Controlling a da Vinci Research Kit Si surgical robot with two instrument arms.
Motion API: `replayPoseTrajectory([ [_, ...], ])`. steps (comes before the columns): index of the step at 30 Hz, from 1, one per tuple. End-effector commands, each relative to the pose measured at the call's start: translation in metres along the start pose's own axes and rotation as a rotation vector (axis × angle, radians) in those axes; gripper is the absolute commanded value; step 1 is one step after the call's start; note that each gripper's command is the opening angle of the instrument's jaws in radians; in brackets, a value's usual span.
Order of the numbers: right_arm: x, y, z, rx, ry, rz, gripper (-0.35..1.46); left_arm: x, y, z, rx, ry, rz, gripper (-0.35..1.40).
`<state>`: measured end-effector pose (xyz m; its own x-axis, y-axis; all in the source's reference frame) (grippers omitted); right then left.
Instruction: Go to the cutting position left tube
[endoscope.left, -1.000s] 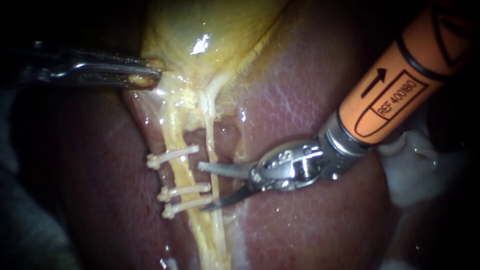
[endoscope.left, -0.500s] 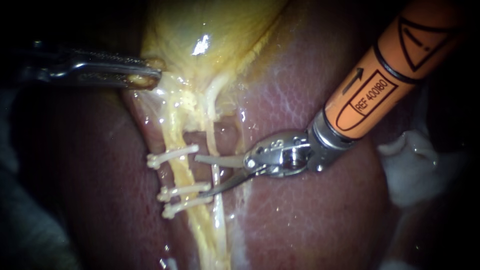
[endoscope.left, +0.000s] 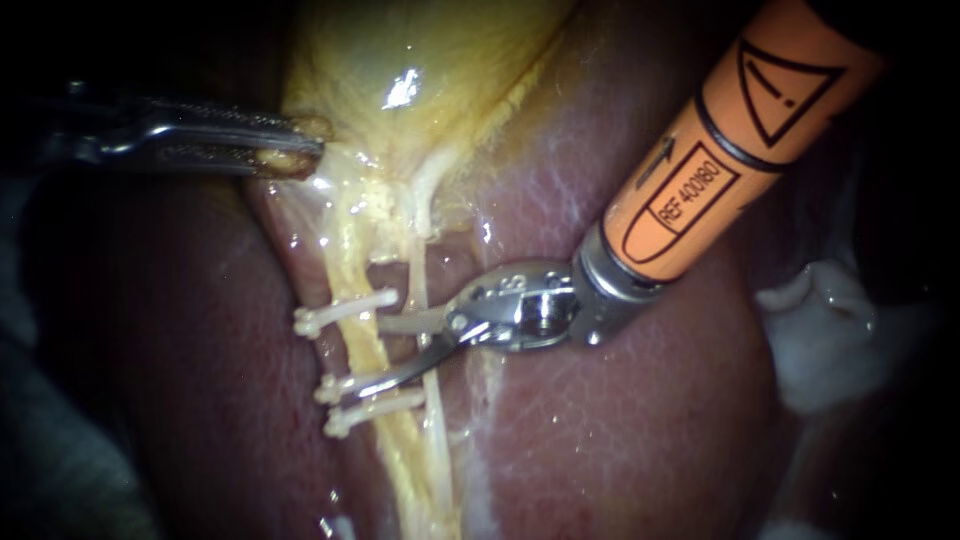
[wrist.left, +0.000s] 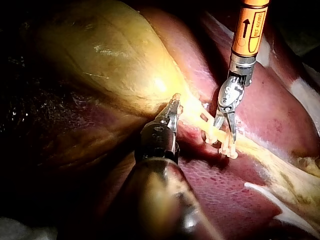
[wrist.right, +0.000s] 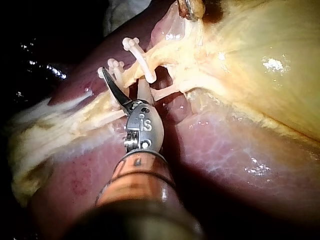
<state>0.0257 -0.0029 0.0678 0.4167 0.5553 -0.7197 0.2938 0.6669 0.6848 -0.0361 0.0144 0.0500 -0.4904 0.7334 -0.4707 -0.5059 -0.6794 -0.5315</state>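
Right tool (endoscope.left: 370, 356), jaws spread: the left tube (endoscope.left: 347, 265) lies crosswise between them, untouched by a grip, in the gap between upper clip (endoscope.left: 345, 310) and 2 lower clips (endoscope.left: 360, 412). Left tool (endoscope.left: 295, 148) pinches the gallbladder (endoscope.left: 420, 60).

The right instrument (endoscope.left: 365, 357) has an orange, black-marked shaft; left instrument (endoscope.left: 312, 150) seems dull steel.

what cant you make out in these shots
- Endoscope view: the orange-shafted right instrument has open blades at the yellow left tube; whether the upper blade passes behind it is hidden.
- Endoscope view: the silver left instrument, jaws shut on the yellow gallbladder, has its shaft lost in shadow.
- Left wrist view: the white clips are too small to count.
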Motion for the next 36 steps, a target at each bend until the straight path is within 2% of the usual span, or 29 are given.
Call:
replayPoseTrajectory([
  [1, 0.0001, 0.0000, 0.0003, 0.010, 0.007, 0.002, 1.40, 0.0000, 0.0000, 0.0001, 0.000, 0.000, 0.000, -0.35],
  [7, 0.0011, 0.0001, 0.0020, 0.032, 0.032, 0.010, 1.38, 0.0000, 0.0000, 0.0001, 0.001, 0.000, 0.000, -0.35],
  [16, 0.0025, 0.0007, 0.0045, 0.028, 0.071, 0.038, 1.38, 0.0001, 0.0001, 0.0002, 0.001, 0.000, -0.001, -0.35],
  [22, 0.0033, -0.0004, 0.0048, 0.040, 0.091, 0.055, 1.40, 0.0001, 0.0001, 0.0002, 0.001, 0.000, -0.001, -0.35],
  [29, 0.0051, -0.0022, 0.0040, 0.060, 0.124, 0.096, 1.42, 0.0001, 0.0000, 0.0001, 0.001, 0.000, 0.000, -0.35],
  [36, 0.0056, -0.0025, 0.0038, 0.067, 0.137, 0.109, 1.42, 0.0001, 0.0000, 0.0001, 0.001, 0.000, 0.000, -0.35],
])
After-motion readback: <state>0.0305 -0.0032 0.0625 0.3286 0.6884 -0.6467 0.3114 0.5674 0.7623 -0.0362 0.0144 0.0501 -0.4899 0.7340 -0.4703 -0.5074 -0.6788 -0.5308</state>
